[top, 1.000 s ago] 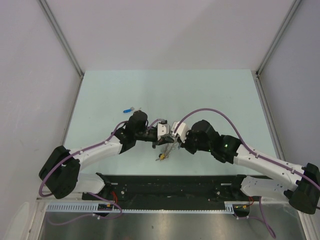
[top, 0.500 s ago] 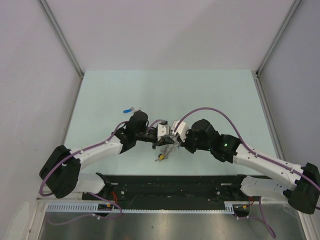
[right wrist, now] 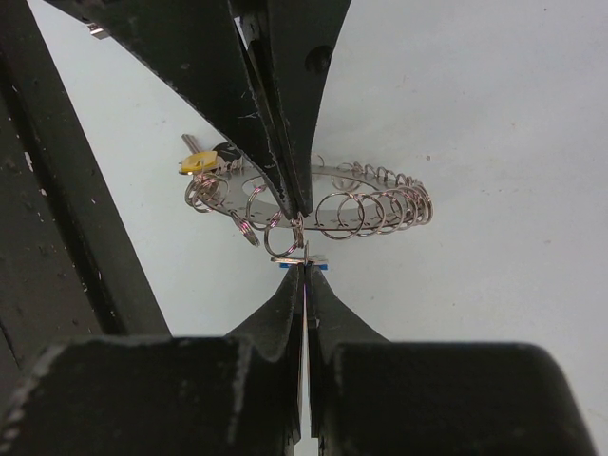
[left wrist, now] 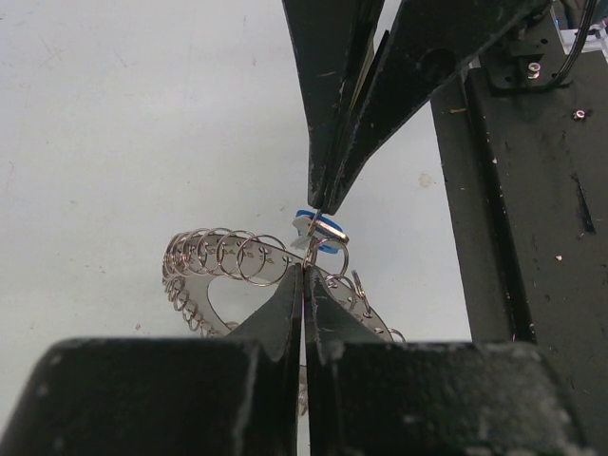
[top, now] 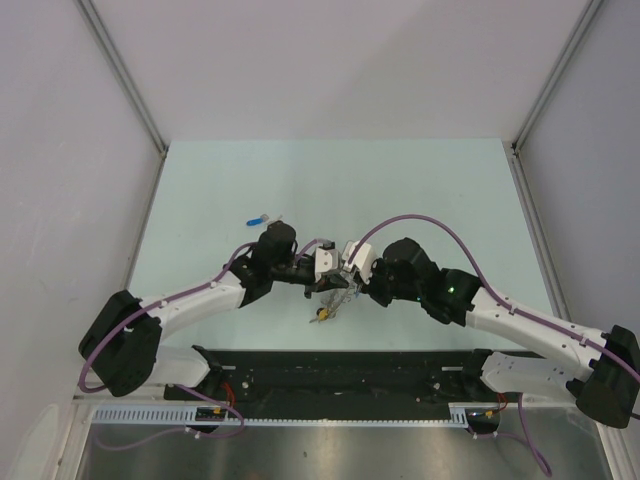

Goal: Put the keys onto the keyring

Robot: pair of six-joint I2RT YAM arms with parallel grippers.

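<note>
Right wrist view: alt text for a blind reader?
Two shut tools meet tip to tip above a table: the right tool, from below, pinches a blue key; the left tool, from above, grips the keyring, a flat metal ring fringed with wire loops. A yellow key and a black key sit at its picture-left end.

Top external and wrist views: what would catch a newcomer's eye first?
Both shut grippers meet tip to tip over the table's middle: the left gripper pinches the keyring, the right gripper a blue-headed key at its rim. A yellow-headed key shows at the ring's far end.
</note>
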